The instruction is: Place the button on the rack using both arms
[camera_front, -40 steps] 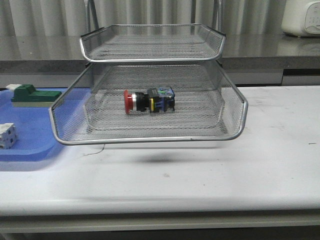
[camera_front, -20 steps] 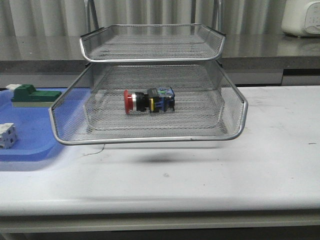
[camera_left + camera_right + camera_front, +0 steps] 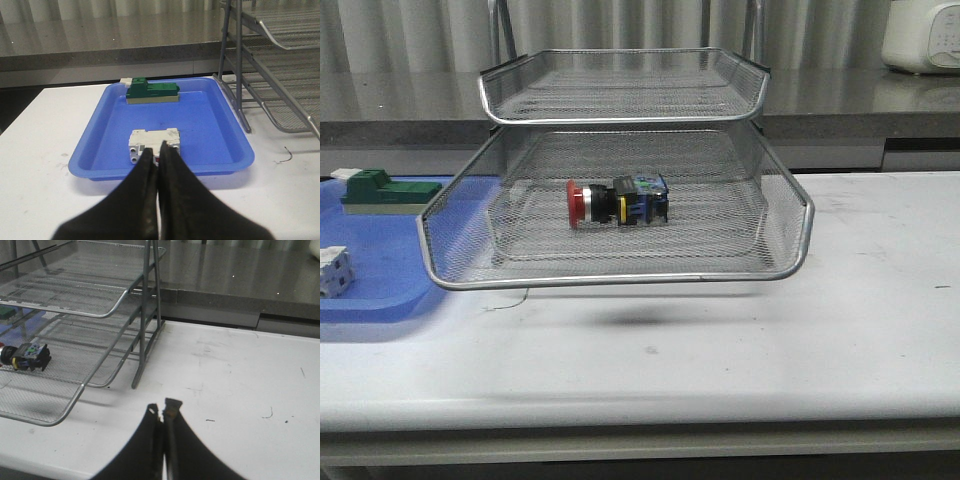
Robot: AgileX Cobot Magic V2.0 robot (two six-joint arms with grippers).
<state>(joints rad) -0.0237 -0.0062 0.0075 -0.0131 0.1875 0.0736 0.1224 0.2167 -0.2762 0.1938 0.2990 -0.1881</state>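
Button (image 3: pixel 617 203) lying on its side at frame centre in the rack (image 3: pixel 800 215) lower pulled-out tier, left end effector (image 3: pixel 159 155) clenched empty, right end effector (image 3: pixel 162 413) clenched empty.

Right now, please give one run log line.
button: lying in pulled-out rack tier | left pincer: shut, empty | right pincer: shut, empty
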